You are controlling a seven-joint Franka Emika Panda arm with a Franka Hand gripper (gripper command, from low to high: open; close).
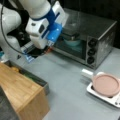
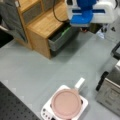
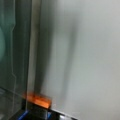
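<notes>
1 silver toaster oven [image 1: 100, 42] stands at the far right of the grey table [image 1: 65, 82], boxy, with a glass door, 3 black knobs down its right side and a teal dish [image 1: 72, 42] inside. We see the gripper [image 1: 48, 48] high at the door's left edge, orange fingertip [image 3: 38, 100] by the glass. We cannot tell how wide it stands. Nearer on the right, a pink pan [image 1: 106, 85] sits on a white cooker [image 2: 47, 112].
</notes>
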